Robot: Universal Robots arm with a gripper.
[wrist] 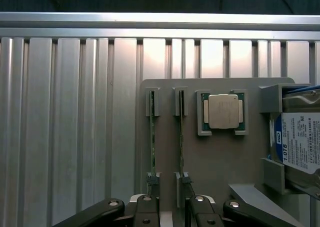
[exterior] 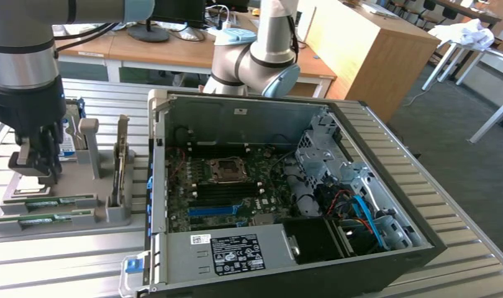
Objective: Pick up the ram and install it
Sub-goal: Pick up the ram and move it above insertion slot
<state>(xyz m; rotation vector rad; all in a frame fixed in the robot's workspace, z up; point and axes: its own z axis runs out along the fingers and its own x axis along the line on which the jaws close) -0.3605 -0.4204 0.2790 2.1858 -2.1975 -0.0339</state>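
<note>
In the exterior view a grey holder (exterior: 110, 214) sits on the ribbed metal worktop (exterior: 61, 261), near the worktop's edge at the exterior view's left and just beside an open computer case (exterior: 156, 186). Two green sticks stand on edge in the holder's narrow slots: the outer ram stick (exterior: 46, 218) along the holder's front edge and the inner ram stick (exterior: 51, 201) parallel to it, just behind. A blue-labelled hard drive (exterior: 69, 133) stands in a bay at the holder's far edge. The gripper (exterior: 35, 171) hangs over the holder between the drive and the sticks. Inside the case a motherboard (exterior: 235, 192) covers the floor, with a square processor socket (exterior: 226, 167) near its middle. A power supply (exterior: 226, 251) with a black-and-white label lies along the case's near edge, and blue and orange cables (exterior: 359, 208) fill the corner at the exterior view's right. In the wrist view the holder (wrist: 220, 162) lies on the worktop (wrist: 75, 112). The outer ram stick (wrist: 152, 137) is in the slot nearest the holder's free edge, and the inner ram stick (wrist: 181, 137) is in the next slot. A silver processor (wrist: 223, 111) rests in a square pocket between the inner stick and the hard drive (wrist: 300, 142), which fills the bay at the opposite edge. The gripper (wrist: 171, 209) has its jaws only partly open and grips nothing. One of its fingers (wrist: 150, 212) lines up with the end of the outer stick, and the inner stick's end lies between the two fingers. Whether either finger touches a stick cannot be told.
</note>
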